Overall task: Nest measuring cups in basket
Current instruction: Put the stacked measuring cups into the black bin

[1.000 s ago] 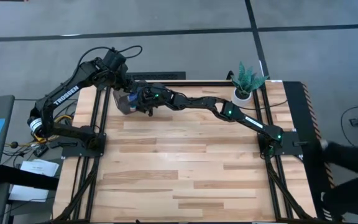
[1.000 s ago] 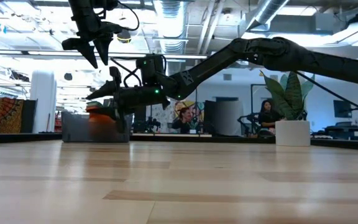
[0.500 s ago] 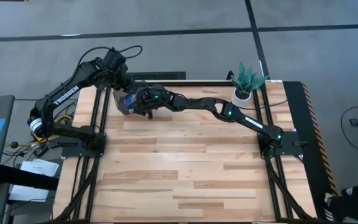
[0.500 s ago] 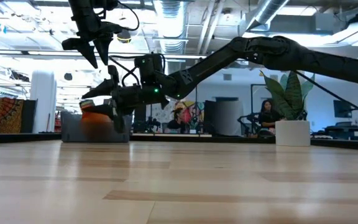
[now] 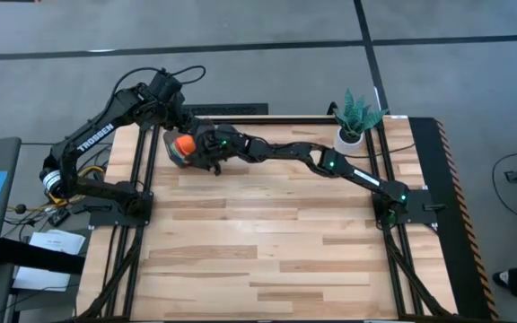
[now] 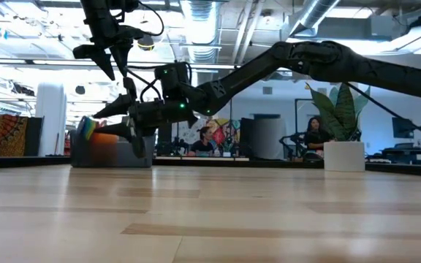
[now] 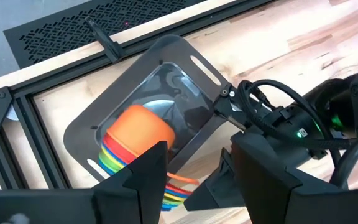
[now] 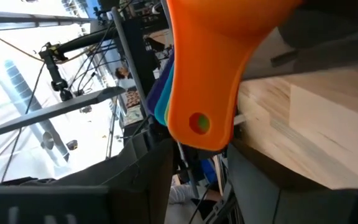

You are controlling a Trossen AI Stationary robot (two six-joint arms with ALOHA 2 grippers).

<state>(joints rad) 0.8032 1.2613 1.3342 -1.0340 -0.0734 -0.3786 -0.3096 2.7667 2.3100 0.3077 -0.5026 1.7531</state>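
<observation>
The nested measuring cups [image 7: 135,134] lie tipped on their side in the dark grey basket [image 7: 191,62]. The orange cup's underside [image 5: 184,144] faces up, and coloured rims show below it. The fanned handles [image 7: 178,186] stick out over the basket's wall. In the low view the rims [image 6: 86,128] show above the basket [image 6: 79,152]. My right gripper [image 5: 205,154] reaches level from the table's right and is shut on those handles. My left gripper [image 6: 114,66] hangs open above the basket, touching nothing. My right gripper [image 8: 201,155] has the free end of the orange handle [image 8: 197,121] between its two fingertips, one finger at each long edge. It comes level from the table's right, along the handles. The cups lie on their side inside the basket, beyond the fingers.
The basket sits at the table's far left corner, close to the black frame rail [image 7: 17,106]. A white pot with a green plant [image 5: 355,121] stands at the far right. The bare wooden top [image 5: 267,242] stretches toward the near edge. People sit in the room behind.
My right gripper has crept a little toward the table's left, over the basket. The cup stack has turned about in the basket. From above blue showed before, and now the orange underside faces up. In the low view the coloured rims now show at the basket's left end.
</observation>
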